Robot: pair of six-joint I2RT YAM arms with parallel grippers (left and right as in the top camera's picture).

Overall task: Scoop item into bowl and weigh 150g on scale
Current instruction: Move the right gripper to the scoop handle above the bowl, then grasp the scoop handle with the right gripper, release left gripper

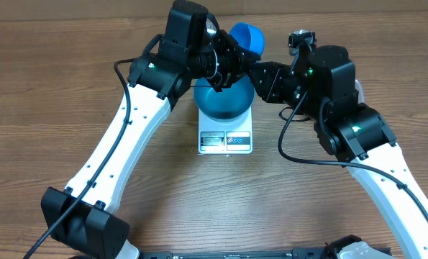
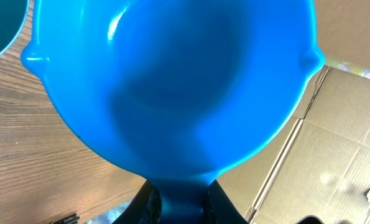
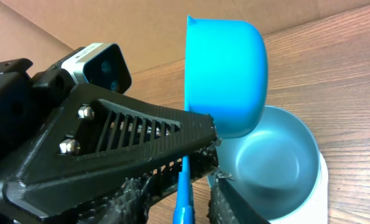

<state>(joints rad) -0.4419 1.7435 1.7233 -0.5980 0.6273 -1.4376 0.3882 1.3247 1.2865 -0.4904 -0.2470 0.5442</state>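
Two sets of fingers converge on one blue scoop (image 1: 245, 36) above the far rim of the bowl (image 1: 224, 106), which sits centred on the scale (image 1: 226, 140) on the wooden surface (image 1: 55, 57). The left fingers (image 2: 144, 205) are clamped on the scoop's handle; the cup stands tipped on its side and looks empty. The right fingers (image 3: 221, 199) straddle the lower handle and appear not to touch it yet, though the view there is cramped. Beans are visible in no view, and the bowl's interior shows bare.

Step in hand, as judged: passing the scoop from one arm to the other. Recommended practice: the right fingers should close squarely on the handle, clear of the left pair, and grip firmly before the left pair lets go. The scoop should stay off the bowl so the scale is not disturbed.
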